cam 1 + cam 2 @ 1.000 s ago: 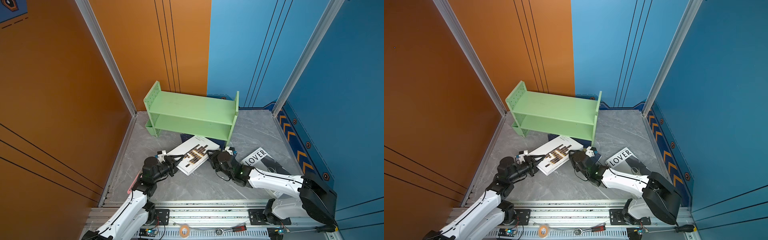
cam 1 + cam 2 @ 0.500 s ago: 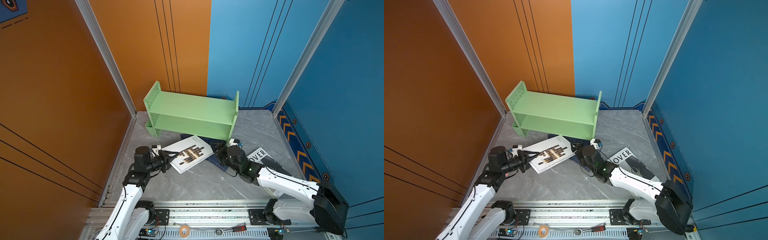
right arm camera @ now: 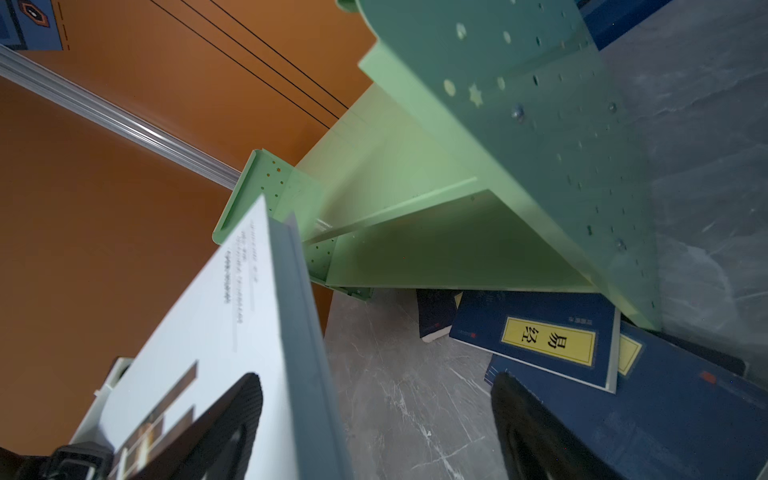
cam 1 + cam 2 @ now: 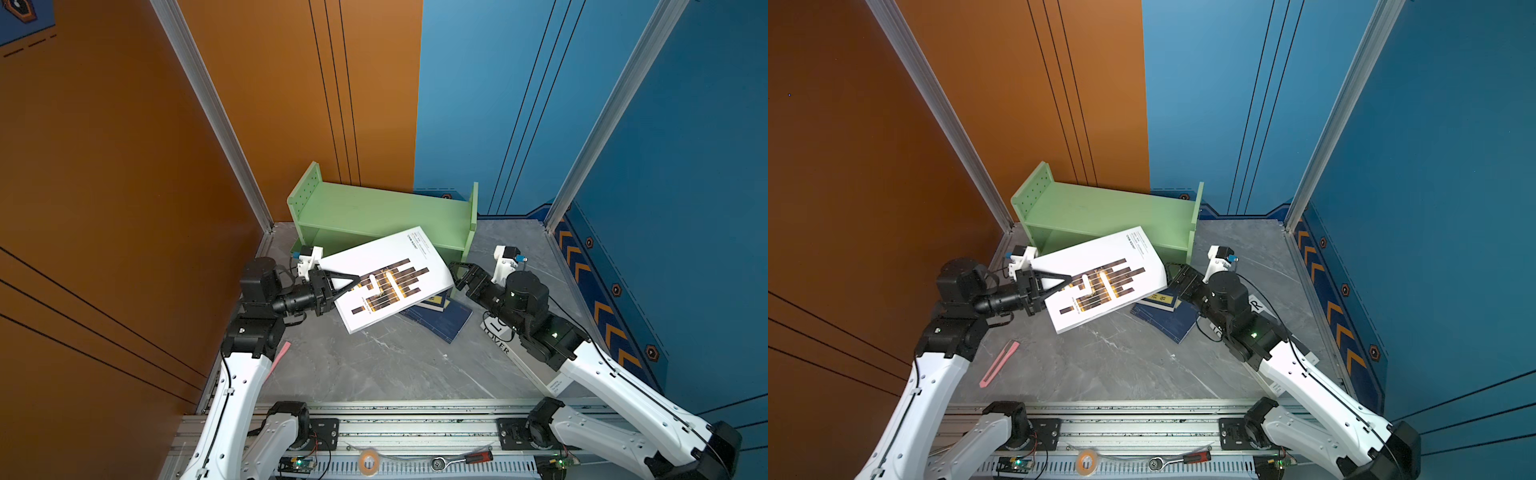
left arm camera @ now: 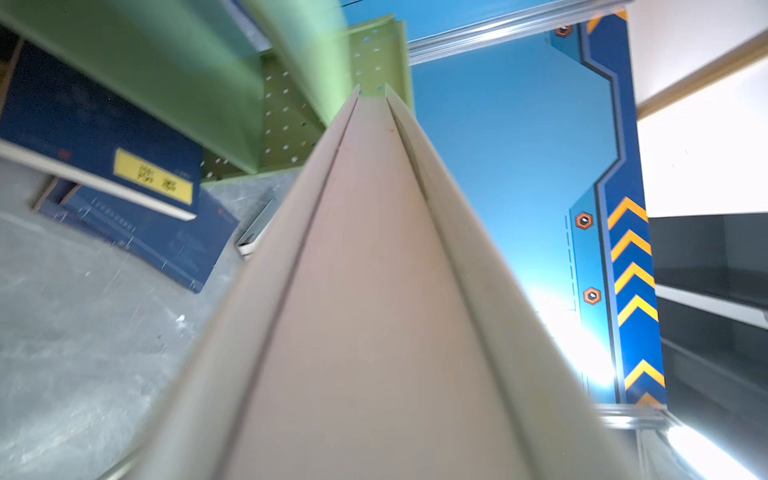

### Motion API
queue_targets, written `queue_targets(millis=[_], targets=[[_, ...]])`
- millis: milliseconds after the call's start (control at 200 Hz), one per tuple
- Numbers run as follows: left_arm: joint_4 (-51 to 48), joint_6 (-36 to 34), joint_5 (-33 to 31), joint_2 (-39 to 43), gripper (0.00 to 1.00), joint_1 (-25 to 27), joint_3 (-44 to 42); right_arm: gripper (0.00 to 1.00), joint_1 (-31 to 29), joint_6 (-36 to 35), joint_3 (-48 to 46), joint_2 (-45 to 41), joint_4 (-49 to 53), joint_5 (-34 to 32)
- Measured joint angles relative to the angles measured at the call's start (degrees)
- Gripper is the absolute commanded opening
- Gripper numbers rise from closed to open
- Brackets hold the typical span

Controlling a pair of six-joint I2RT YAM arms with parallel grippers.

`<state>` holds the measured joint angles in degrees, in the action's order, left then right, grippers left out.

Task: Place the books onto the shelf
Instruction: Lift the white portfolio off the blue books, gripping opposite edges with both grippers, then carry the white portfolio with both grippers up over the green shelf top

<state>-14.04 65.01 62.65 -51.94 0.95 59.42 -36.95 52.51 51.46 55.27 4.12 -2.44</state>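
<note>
Shelf (image 4: pixel 374 212) (image 4: pixel 1100 212), light green, two tiers, stands at the back of the grey floor (image 4: pixel 374 365) in the wall corner.

Patterned white book (image 4: pixel 390 274) (image 4: pixel 1100 278) is held off the floor and tilted. Its far corner overlaps the shelf's lower front in both top views.

LOVER book (image 4: pixel 498 338) lies flat on the floor to the right. The right arm (image 4: pixel 540 328) covers most of it, so only the lettering strip shows.

Navy books (image 4: pixel 446 318) (image 3: pixel 548 336) sit in a loose pile at the shelf's right foot, partly under the held book. Their count is hard to make out.

Left gripper (image 4: pixel 347 284) (image 4: pixel 1059 284) is clamped on the patterned book's left edge, with one finger across the cover.

Right gripper (image 4: pixel 459 278) has its jaws spread wide at the book's right edge. In the right wrist view that edge lies between the fingers (image 3: pixel 232 415). Whether they touch it I cannot tell.

In the left wrist view the book is edge-on and blurred.

Pink tool (image 4: pixel 998 363) lies on the floor near the left arm (image 4: pixel 934 374).
</note>
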Motion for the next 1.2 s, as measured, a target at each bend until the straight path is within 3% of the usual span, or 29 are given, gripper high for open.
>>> queue_targets(millis=[401,596,896,1202], targets=[[4.5,-3.5,4.5,-17.3,0.18,-0.7,23.3,0.93,3.3,-13.7,11.1,-1.7,3.4,2.3],[4.0,-7.4,4.9,-27.5,0.24,-0.6,26.3,0.93,6.1,-14.0,14.5,2.4,5.7,2.3],[-4.4,-18.1,5.1,-37.9,0.23,-0.5,33.0,0.94,9.0,-14.0,15.8,4.9,7.1,1.9],[-6.4,-21.2,5.8,-44.9,0.26,0.5,35.3,0.94,10.1,-13.6,21.1,17.4,6.6,-3.6]])
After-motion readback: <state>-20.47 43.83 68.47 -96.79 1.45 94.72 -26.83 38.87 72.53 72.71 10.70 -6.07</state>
